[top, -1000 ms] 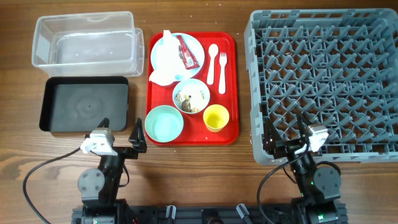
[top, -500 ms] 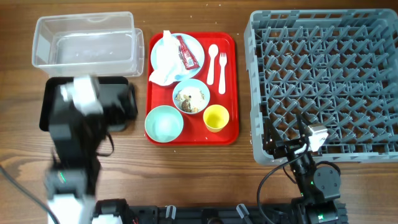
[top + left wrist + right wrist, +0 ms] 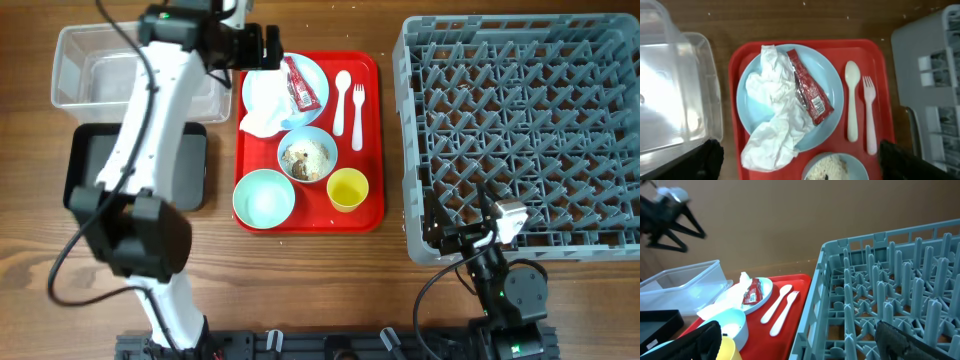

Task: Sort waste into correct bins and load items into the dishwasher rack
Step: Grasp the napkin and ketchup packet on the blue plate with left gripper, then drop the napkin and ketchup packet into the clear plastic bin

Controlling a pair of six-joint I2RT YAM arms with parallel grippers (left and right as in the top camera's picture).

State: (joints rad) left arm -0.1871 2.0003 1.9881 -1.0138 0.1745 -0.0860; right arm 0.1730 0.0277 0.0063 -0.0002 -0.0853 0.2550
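Print on snack wrapper [image 3: 809, 89] illegible.

Robot test bench, staged as a canteen clear-up, not a working kitchen. Wood-grain desk [image 3: 320, 280] against a plain brown wall [image 3: 790, 215]. Left arm [image 3: 150, 110] and right arm [image 3: 512, 290] rise from a black rail [image 3: 330, 345] at the desk edge, with a cable [image 3: 57, 268] trailing loose. Props set out: red serving tray [image 3: 372, 120], grey dishwasher rack [image 3: 520, 120], clear tub [image 3: 70, 70], black tray [image 3: 90, 160].

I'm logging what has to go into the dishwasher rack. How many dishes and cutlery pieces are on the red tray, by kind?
Plate: 1
Bowls: 2
Cup: 1
Spoon: 1
Fork: 1
Total: 6
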